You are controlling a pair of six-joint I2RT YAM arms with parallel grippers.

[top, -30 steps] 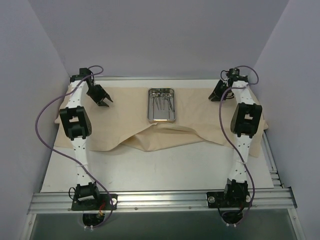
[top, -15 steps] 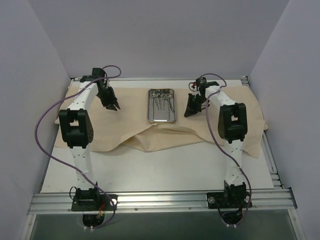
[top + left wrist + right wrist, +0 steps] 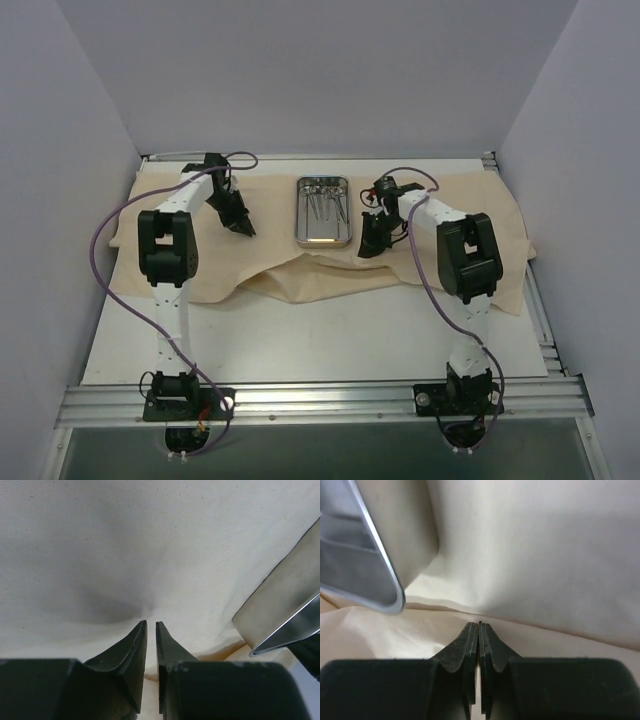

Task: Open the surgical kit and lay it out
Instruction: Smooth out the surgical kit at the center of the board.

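Observation:
The beige cloth wrap [image 3: 250,270] lies spread over the back half of the table, with a loose fold along its front middle. The steel tray [image 3: 322,232] sits on it at centre back, holding thin silver instruments [image 3: 325,200] too small to tell apart. My left gripper [image 3: 243,226] is left of the tray, low over the cloth [image 3: 150,545]. Its jaws are all but closed on nothing [image 3: 151,623], and the tray corner [image 3: 285,605] shows to its right. My right gripper [image 3: 368,245] is at the tray's front right corner, shut [image 3: 479,624] at a cloth fold [image 3: 530,622], with the tray [image 3: 395,535] to its left.
The cloth hangs over the table's right side [image 3: 515,260]. Bare white table [image 3: 320,340] lies in front of the cloth. Grey walls close in the left, back and right. A metal rail [image 3: 320,400] carries both arm bases at the near edge.
Both grippers swung inward from the cloth's back corners toward the tray and stayed low. The cloth and the tray have not moved.

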